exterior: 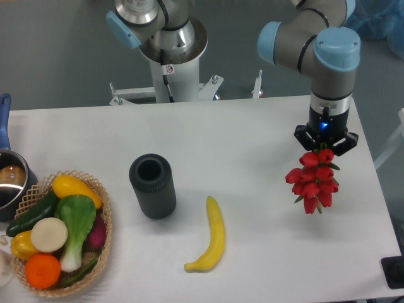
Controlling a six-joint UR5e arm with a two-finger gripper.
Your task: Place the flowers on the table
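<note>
A: One claw (326, 146), pinching the bunch of red flowers (314, 182) at its top, blooms hanging straight beneath it.

B: Where over the surface (252, 126)?

A: At its right side. Whether the blooms touched it, I couldn't tell. The banana (211, 238) and the dark cylinder vase (153, 186) lay well apart, leftward; the vegetable basket (95, 189) farthest left.

You are not getting any readable text, brand or number here. Up and to the left of the gripper (326, 150), the arm's white base column (169, 76) is carrying a small round red-and-white sticker (168, 69) that is looking like a prohibition sign, but its symbol is showing too small for you to make out.
</note>
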